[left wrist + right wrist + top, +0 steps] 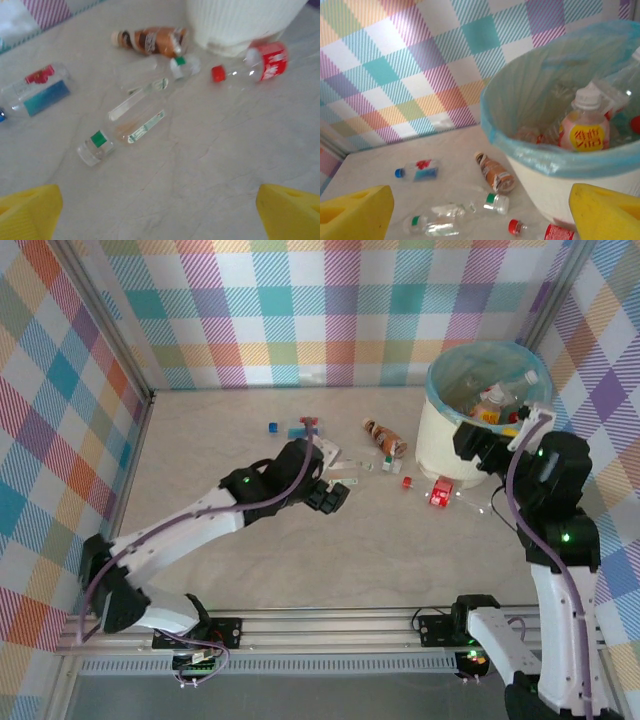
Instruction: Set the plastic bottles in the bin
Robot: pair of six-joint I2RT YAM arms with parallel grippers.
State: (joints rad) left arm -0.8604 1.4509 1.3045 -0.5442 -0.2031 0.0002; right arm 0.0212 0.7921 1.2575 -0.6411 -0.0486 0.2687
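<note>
Several bottles (495, 400) already inside the bin (440, 445), at the far right of the table (300, 550). Round, cream-white, lined with a teal bag (540, 150) folded over the rim. Among the contents, from the right wrist view: an orange bottle (583, 131) upright against the near wall, white cap, yellow label with red characters. Clear bottles crowded behind and beside it. A red cap at the picture's right edge.

Five more bottles on their sides on the table, left of the bin.
- Nearest the bin's base, a red bottle (440, 492): clear body, red label, red cap pointing away from the bin.
- Just beside the bin, further back, a brown bottle (385, 437) with a pale cap.
- Toward mid-table, a clear bottle (140, 127) with a green cap.
- Close behind it, roughly parallel, a second clear bottle (150, 72), also green-capped.
- Farthest left, well apart from the bin, a blue-capped bottle (300, 427) with a blue and red label.

Left pincer (159, 192) well above mid-table, on the near side of the two clear ones. Yellow fingers (30, 212) spread wide, nothing between them.

Right pincer (480, 200) raised beside the bin's near-left rim. Likewise wide open, holding nothing.
</note>
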